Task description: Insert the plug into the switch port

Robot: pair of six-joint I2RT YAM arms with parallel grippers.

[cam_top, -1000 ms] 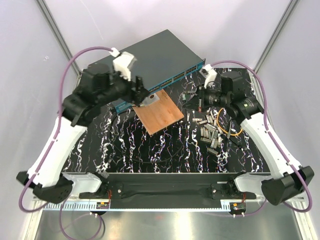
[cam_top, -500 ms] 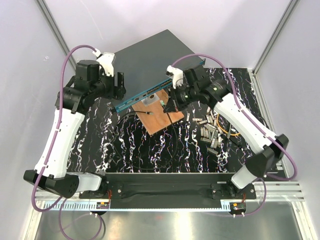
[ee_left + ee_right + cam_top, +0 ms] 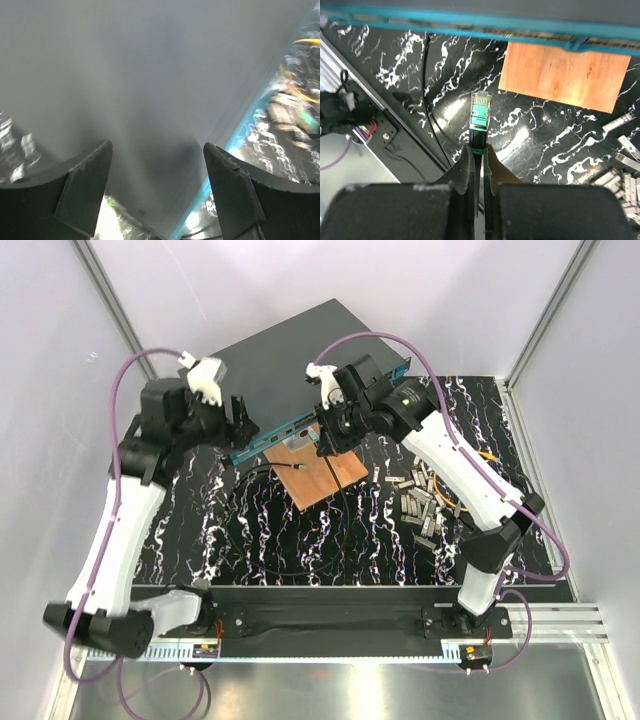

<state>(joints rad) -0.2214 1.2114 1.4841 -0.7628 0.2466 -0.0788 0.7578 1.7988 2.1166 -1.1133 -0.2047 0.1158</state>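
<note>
The switch [image 3: 300, 360] lies at the back, dark grey on top, with a teal front edge [image 3: 300, 420] that also runs along the top of the right wrist view [image 3: 470, 22]. My right gripper [image 3: 330, 437] is shut on the black boot of a teal plug [image 3: 481, 112], which points at the front edge but stays short of it. In the right wrist view the gripper [image 3: 479, 147] holds the plug upright above the black table. My left gripper [image 3: 243, 420] is open at the switch's left end. Its wrist view [image 3: 156, 145] shows the grey switch top [image 3: 150, 75] between the fingers.
A small wooden board [image 3: 320, 468] lies just in front of the switch, also seen in the right wrist view [image 3: 565, 75]. A second black cable [image 3: 268, 468] ends on it. Several metal modules [image 3: 420, 505] and an orange fibre loop [image 3: 472, 495] lie at the right.
My right arm moved a little left along the switch's front edge, carrying the plug. My left gripper drew back from the board to the switch's left end.
</note>
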